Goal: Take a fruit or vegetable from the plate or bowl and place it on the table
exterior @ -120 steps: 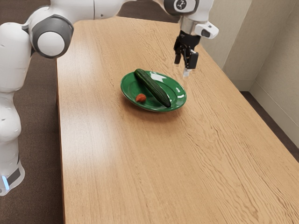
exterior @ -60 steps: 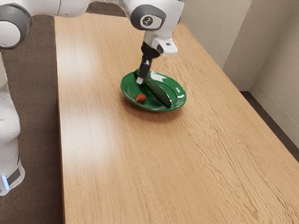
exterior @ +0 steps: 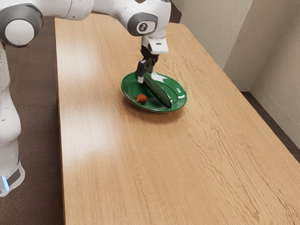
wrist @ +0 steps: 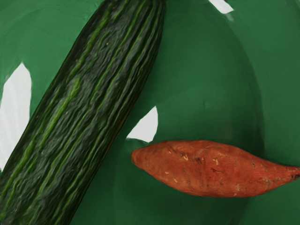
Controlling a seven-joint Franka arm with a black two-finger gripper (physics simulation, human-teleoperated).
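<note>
From where I stand, 1 camera sits back at the side of the arm (exterior: 79,8), raised, slanting down along the bench (exterior: 117,154). The other, mounted by the end effector (exterior: 146,76), looks down from close above the plate (exterior: 177,90). Those 2 views share part of that plate, the cucumber (wrist: 84,103) and the sweet potato (wrist: 211,168).

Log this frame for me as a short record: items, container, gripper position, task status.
item 1: cucumber, lying on the plate
item 2: sweet potato, beside the cucumber
container: green plate, on the wooden table
gripper: low over the plate, at the cucumber's upper end in the exterior view
task status: both items on the plate, neither on the table
</note>
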